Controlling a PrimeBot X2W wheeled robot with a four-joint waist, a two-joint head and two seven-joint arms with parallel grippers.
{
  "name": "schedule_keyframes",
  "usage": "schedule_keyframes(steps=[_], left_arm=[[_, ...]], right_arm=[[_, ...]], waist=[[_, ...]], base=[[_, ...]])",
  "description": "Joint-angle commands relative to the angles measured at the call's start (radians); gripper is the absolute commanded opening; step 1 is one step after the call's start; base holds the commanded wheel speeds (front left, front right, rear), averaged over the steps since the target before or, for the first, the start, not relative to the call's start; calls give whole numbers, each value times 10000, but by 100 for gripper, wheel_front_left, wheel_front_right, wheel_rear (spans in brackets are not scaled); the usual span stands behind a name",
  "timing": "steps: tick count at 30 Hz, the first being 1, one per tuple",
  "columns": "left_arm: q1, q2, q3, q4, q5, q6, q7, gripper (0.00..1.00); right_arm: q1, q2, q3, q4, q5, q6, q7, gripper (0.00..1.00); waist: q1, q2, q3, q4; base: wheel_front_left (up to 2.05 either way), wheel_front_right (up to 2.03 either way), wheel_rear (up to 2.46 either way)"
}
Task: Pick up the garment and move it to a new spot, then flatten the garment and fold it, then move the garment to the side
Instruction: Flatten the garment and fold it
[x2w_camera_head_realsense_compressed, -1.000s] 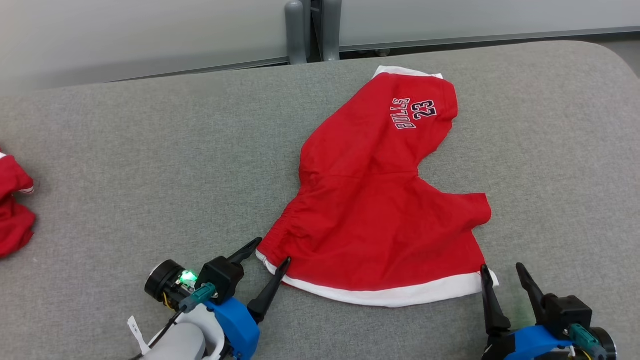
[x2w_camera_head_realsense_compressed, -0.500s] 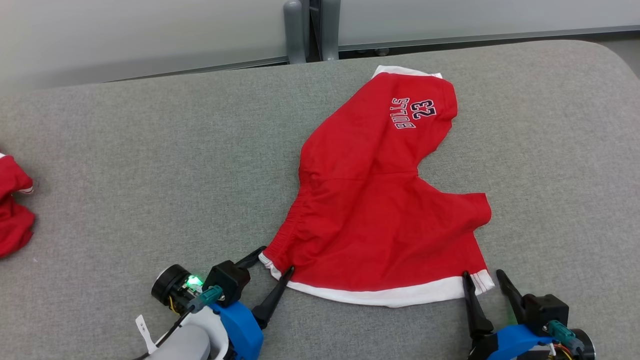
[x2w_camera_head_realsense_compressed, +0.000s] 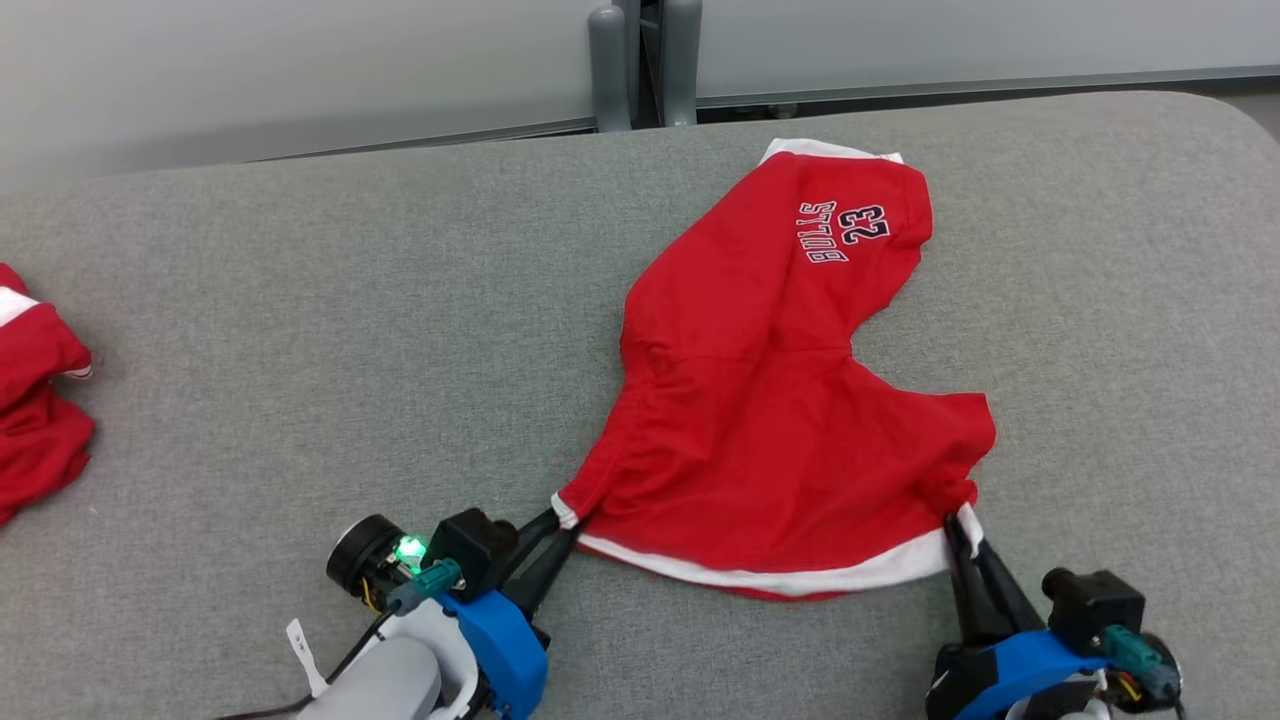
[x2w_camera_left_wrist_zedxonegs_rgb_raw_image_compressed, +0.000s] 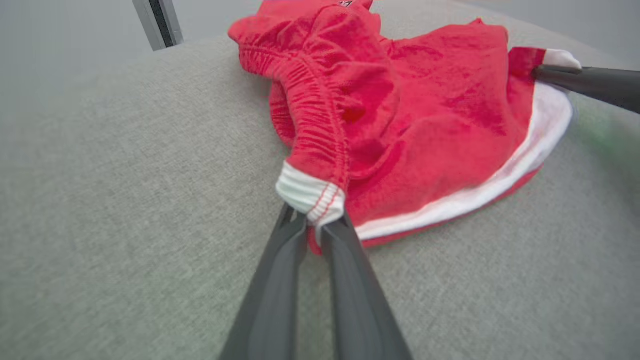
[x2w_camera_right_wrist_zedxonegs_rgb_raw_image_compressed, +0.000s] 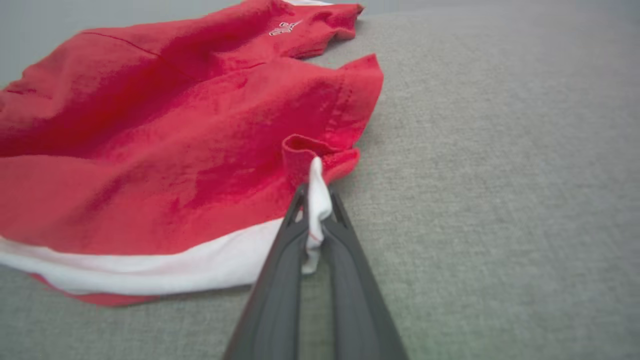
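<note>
Two claws work at the near edge of the desk (x2w_camera_head_realsense_compressed: 250, 330).

The left claw (x2w_camera_head_realsense_compressed: 558, 520) is clenched on the near left corner of the garment (x2w_camera_head_realsense_compressed: 770, 430), at the white ribbed end (x2w_camera_left_wrist_zedxonegs_rgb_raw_image_compressed: 310, 195) of its gathered waistband. The right claw (x2w_camera_head_realsense_compressed: 955, 528) is clenched on the near right corner, with white trim pinched between its fingers. One white band (x2w_camera_head_realsense_compressed: 800, 578) spans the near edge between them.

The garment, one pair of red shorts, lies right of the desk centre. Its long axis runs from the near band away and to the right. The far leg end, with one "BULLS 23" print (x2w_camera_head_realsense_compressed: 845, 232), points away from the robot.

One red cloth heap (x2w_camera_head_realsense_compressed: 35, 400) lies at the left edge, well apart. Two grey posts (x2w_camera_head_realsense_compressed: 605, 65) stand beyond the desk.
</note>
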Motion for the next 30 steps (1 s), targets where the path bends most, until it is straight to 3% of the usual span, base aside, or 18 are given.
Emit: schedule_keyframes(steps=[1,9,17,23,26,30], left_arm=[[-97,56,148,-210,-21,43,-41,0],[-661,166,992,-1270,-272,183,-49,0],[-3688,331,1947,-1253,-458,152,360,0],[-6734,185,2730,-720,-1041,60,1051,0],[-8032,-166,3232,-224,-1808,48,1410,0],[-9844,-162,3355,315,-1851,10,1457,0]], right_arm=[[54,7,-88,-323,-67,-3,1,0],[-831,3,-223,-1730,-208,-3,-3,0],[-4560,-348,-179,-1991,37,-3,531,0],[-8283,-594,-414,-1312,638,-3,1132,0],[-10095,-635,-713,-576,997,-3,1289,0],[-12153,-881,-851,514,886,-3,1207,0]], waist=[[0,0,-31,39],[0,0,159,271],[0,0,1284,374],[0,0,2308,432],[0,0,2725,434],[0,0,3092,458]], base=[[0,0,0],[0,0,0],[0,0,0],[0,0,0],[0,0,0],[0,0,0]])
